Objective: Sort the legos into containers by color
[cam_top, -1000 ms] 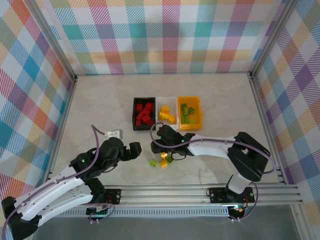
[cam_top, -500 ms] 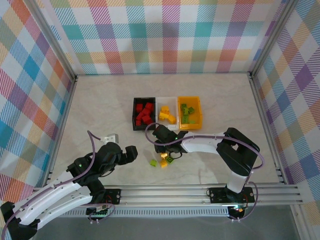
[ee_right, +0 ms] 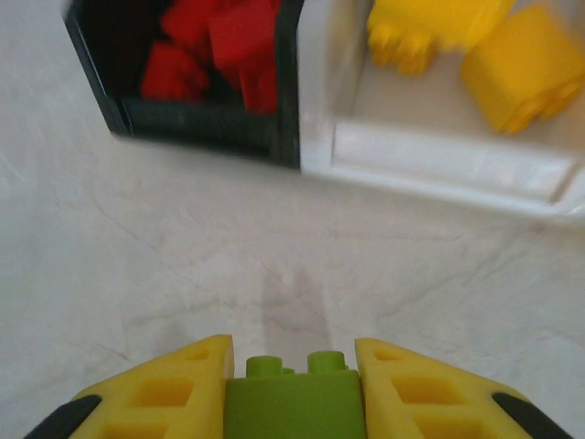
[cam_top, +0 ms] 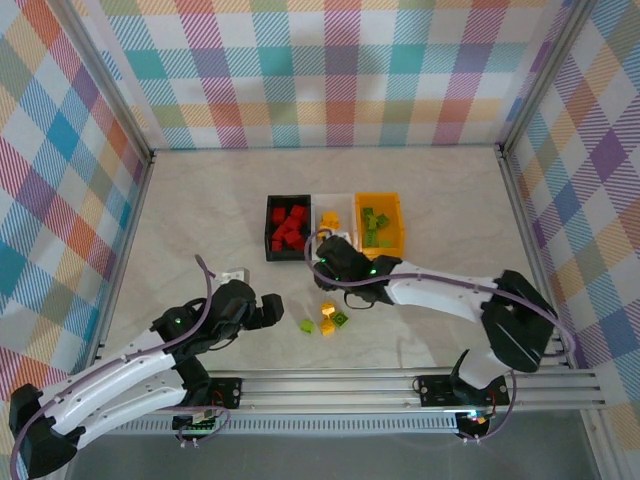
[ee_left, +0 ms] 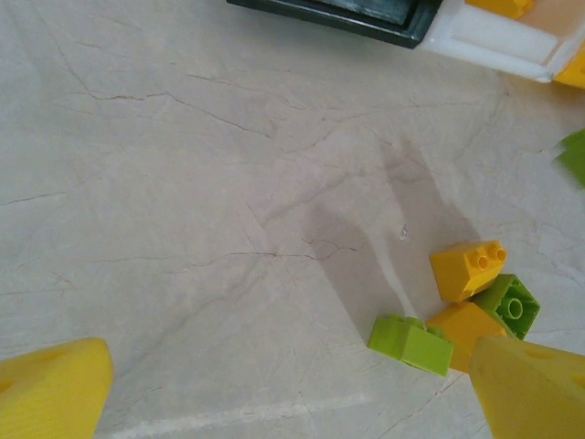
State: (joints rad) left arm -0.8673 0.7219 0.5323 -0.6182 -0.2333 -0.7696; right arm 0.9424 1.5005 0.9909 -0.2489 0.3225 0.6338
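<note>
Three containers stand in a row: a black bin (cam_top: 288, 228) with red legos (ee_right: 219, 46), a white bin (cam_top: 335, 222) with yellow ones (ee_right: 475, 46), and an orange bin (cam_top: 380, 224) with green ones. My right gripper (cam_top: 328, 268) hovers just in front of the black and white bins, shut on a lime green lego (ee_right: 292, 410). A few loose legos lie on the table: a green one (ee_left: 411, 343), a yellow one (ee_left: 468, 268), another green one (ee_left: 507, 305) and an orange-yellow one (ee_left: 460, 322). My left gripper (cam_top: 266, 308) is open to the left of them, its fingers (ee_left: 55, 393) spread wide over bare table.
The pale marbled table (cam_top: 200, 220) is fenced by metal rails (cam_top: 520, 220) and plaid walls on three sides. A metal rail (cam_top: 400, 385) carrying the arm bases runs along the near edge. The right arm (cam_top: 450, 290) lies across the table's right front.
My right gripper has shut on a green lego from the loose pile and moved up toward the bins. The left arm has lowered slightly, gripper still open.
</note>
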